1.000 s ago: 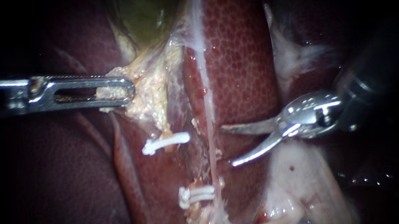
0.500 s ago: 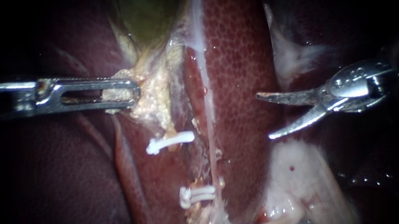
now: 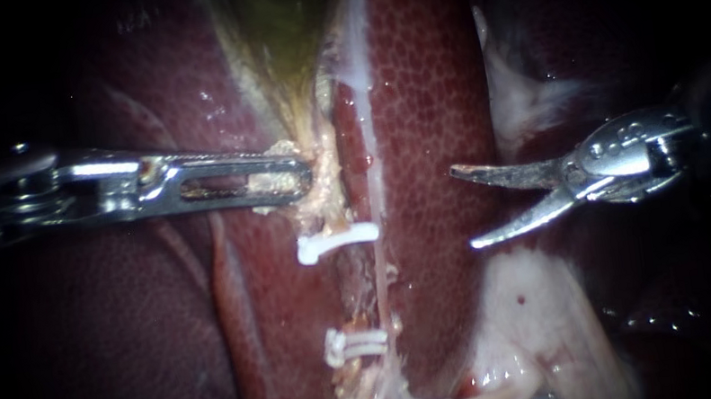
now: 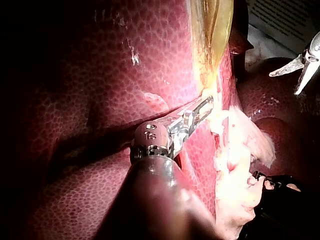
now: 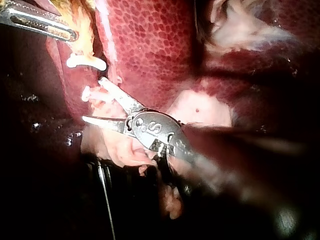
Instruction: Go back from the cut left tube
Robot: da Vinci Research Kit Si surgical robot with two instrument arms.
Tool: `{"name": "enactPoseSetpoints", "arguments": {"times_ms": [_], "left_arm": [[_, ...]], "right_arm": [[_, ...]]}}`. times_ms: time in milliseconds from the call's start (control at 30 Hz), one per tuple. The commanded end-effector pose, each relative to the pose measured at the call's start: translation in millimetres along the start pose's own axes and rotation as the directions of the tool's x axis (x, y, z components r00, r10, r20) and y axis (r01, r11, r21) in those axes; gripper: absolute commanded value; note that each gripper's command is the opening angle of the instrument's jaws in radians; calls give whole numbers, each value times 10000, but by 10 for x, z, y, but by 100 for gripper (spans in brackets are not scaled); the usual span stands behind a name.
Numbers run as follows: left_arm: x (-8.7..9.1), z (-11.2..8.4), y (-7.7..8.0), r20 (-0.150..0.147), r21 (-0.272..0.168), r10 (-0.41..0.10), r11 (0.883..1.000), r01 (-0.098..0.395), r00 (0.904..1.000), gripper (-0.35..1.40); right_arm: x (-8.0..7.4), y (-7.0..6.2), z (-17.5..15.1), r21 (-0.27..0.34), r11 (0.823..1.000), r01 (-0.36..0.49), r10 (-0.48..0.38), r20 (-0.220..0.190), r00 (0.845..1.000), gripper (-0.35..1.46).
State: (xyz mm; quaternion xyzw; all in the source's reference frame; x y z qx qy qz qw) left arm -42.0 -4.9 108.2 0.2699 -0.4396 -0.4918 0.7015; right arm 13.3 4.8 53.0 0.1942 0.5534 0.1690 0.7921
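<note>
While the left instrument (image 3: 280, 174) clamps the gallbladder (image 3: 279, 19), probably for tension, the right instrument (image 3: 465, 209) gapes empty, clear of the clips (image 3: 338, 240).

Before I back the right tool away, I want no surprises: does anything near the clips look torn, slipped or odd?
Nothing stands out. The upper clip and the lower clips sit across their stumps, a gap between them. The left tool holds pale tissue under the gallbladder; the right tool stands open over the liver, clear of the clips.
</note>
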Motion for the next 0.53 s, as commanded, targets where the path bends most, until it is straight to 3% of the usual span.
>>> {"name": "enactPoseSetpoints", "arguments": {"times_ms": [33, 533], "left_arm": [[0, 0, 0, -6, 1, -1, 10000, 1, 10000, -25], [0, 0, 0, -14, 14, 4, 10000, -4, 10000, -25]], "right_arm": [[0, 0, 0, 11, 10000, -3, 3, 3, 10000, 143], [1, 0, 0, -6, 10000, -11, 11, -24, 10000, 143]]}}
